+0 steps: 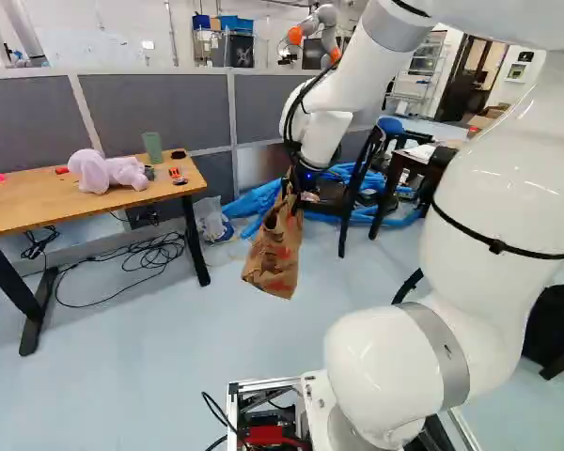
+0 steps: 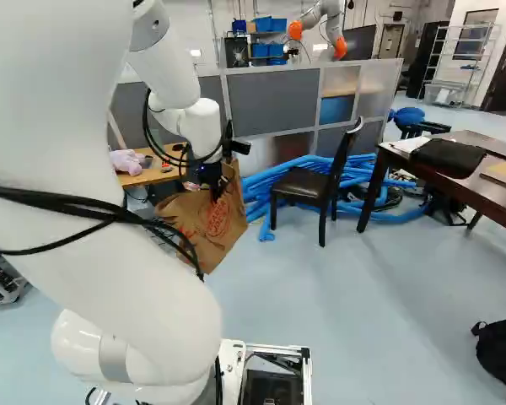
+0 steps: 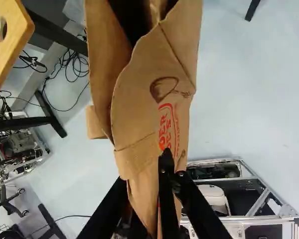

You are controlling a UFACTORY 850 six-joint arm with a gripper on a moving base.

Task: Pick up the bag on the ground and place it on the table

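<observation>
So my end effector [image 3: 154, 184] is clamped on the paper bag [image 1: 274, 249], pinching it between both fingers, and the whole thing hangs over the floor [image 1: 169, 348]. Pickup looks done to me, so I'd call this the carry step, placing not done yet. The bag is beside the tabletop [image 1: 38, 202], off its near end, with its bottom hanging well under the edge. Next move imo: lift first, until that floppy bottom would clear the edge, then swing left over the wood, lower and let go. Swing too low and it'll probably snag or fold. Further in, the plush toy [image 1: 103, 172] lies on top with a green cup [image 1: 152, 147] behind it, and I'd hate to sweep either one off.
</observation>
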